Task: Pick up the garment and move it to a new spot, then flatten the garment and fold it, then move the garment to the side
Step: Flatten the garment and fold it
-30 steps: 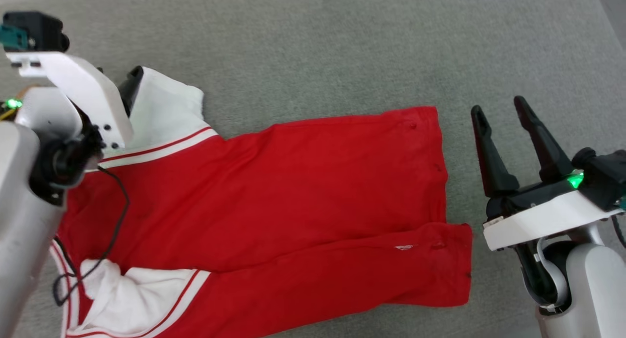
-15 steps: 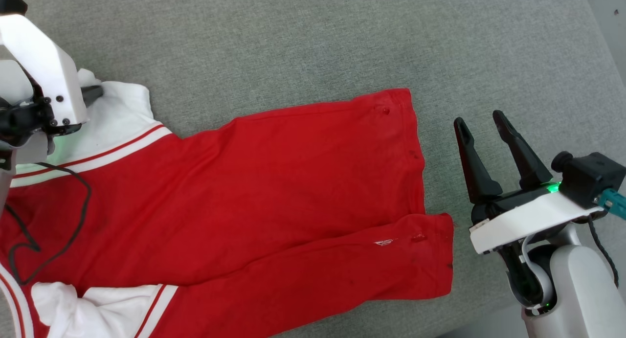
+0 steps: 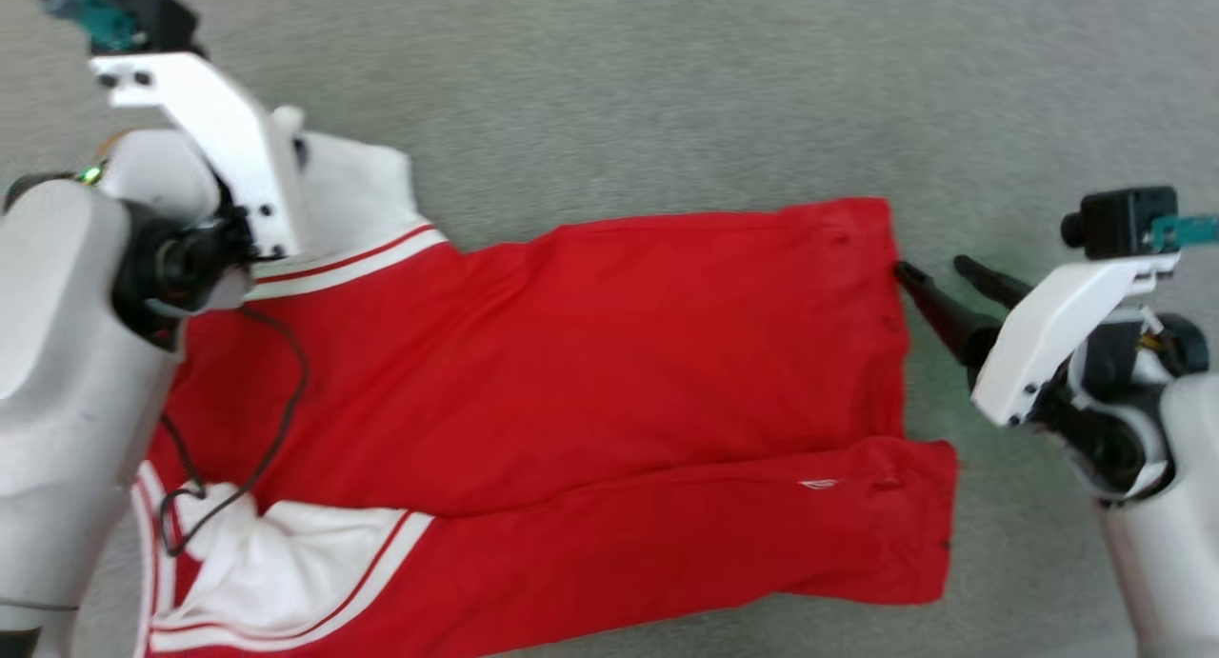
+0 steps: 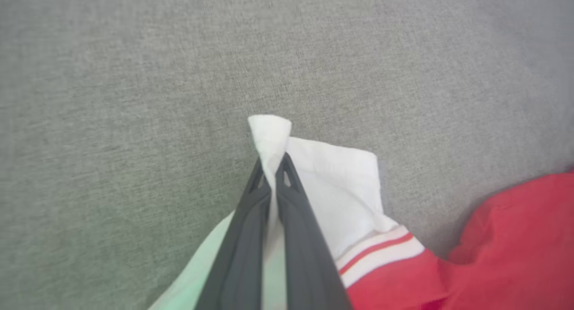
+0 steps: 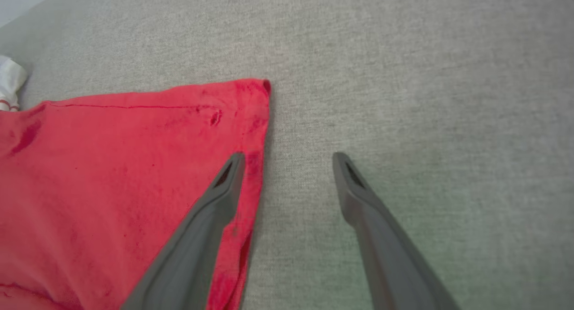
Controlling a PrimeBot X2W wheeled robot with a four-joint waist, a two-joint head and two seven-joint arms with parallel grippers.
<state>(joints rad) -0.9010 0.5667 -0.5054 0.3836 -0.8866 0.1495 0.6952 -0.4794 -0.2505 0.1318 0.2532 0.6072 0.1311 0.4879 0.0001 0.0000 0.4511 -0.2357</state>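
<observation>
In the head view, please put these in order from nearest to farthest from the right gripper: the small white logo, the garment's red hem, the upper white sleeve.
From the right gripper:
1. The red hem, right beside one fingertip.
2. The small white logo, lower down, on the near red panel.
3. The upper white sleeve, far across on the left.

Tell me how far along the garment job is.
Done, apparently: the garment lies spread on the grey surface. In hand: the left gripper is shut on the white sleeve; the right gripper is open, one finger over the red hem, not yet gripping. Left: flattening, folding and moving it aside.
</observation>
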